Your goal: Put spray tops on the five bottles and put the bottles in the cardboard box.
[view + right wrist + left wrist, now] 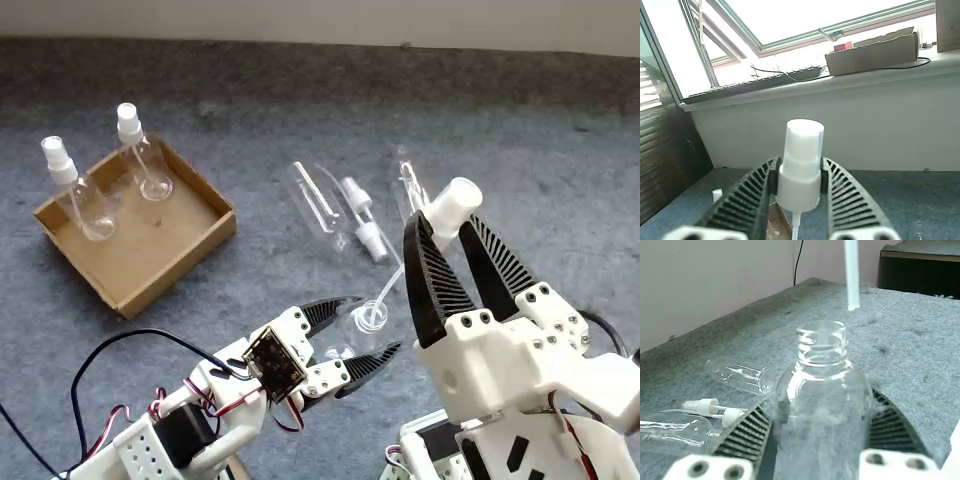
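- Your left gripper (pixel 372 324) clamps the open bottle (pixel 822 410) upright above the table (pixel 300 120).
- Your right gripper (pixel 799 187) pinches the spray top (pixel 801 160) above it; the dip tube (pixel 852 275) may miss the neck (pixel 821 342) and buckle.

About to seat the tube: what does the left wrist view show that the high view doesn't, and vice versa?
Left wrist adds: the bottle neck side-on, the dip tube's tip not yet in it. High adds: the cardboard box holding two capped bottles, and the right claw shut on the spray top. Both: the bottle in the left claw, loose bottles and tops.
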{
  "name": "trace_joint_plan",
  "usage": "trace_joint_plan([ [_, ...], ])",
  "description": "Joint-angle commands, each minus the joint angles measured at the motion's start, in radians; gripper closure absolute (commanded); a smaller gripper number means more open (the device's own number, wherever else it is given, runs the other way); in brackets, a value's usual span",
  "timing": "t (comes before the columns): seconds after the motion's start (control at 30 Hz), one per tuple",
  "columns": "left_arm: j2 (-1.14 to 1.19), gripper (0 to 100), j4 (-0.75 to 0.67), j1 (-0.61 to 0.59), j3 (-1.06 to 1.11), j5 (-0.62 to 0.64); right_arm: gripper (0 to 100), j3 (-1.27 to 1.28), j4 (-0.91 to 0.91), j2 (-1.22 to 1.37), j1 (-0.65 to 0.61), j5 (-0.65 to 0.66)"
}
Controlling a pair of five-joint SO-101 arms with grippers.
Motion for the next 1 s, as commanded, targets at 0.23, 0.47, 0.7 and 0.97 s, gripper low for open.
trace_joint_plan([
  [0.23,-0.001,93,0.002,0.007,0.019,0.006,96.1,0.120,-0.128,0.027,0.117,-0.014],
  [0.47,-0.001,93,0.002,0.007,0.019,0.006,96.1,0.163,-0.131,0.027,0.117,-0.015],
  [0.7,-0.001,93,-0.005,0.007,0.019,0.006,96.1,0.237,-0.127,0.025,0.117,-0.015],
  [0.97,-0.001,93,-0.006,-0.099,0.019,0.011,96.1,0.225,0.008,0.025,0.001,-0.017],
])
